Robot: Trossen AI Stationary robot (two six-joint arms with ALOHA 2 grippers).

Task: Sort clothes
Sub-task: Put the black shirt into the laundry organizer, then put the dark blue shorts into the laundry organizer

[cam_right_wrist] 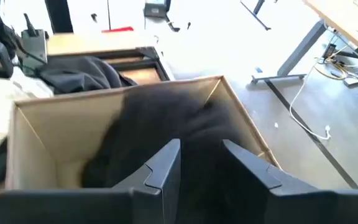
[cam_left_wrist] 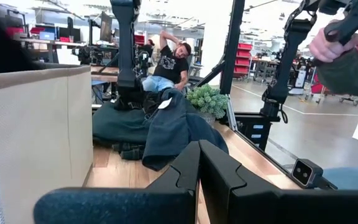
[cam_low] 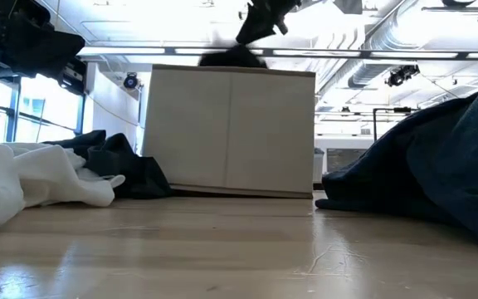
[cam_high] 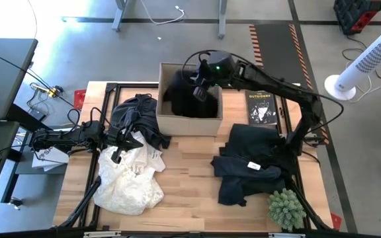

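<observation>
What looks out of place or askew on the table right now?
Nothing is spilled or damaged. One oddity: the dark garment in the box pokes above the rim under the right gripper. The left gripper rests shut by the white clothes.

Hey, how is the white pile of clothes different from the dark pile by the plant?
The white pile is cream and crumpled, on the left arm's side; the dark pile is navy-black, spread flatter, on the right arm's side beside the plant. The dark pile shows a small white tag; the white pile shows small printed labels. Both are soft clothes lying on the table, outside the box.
</observation>
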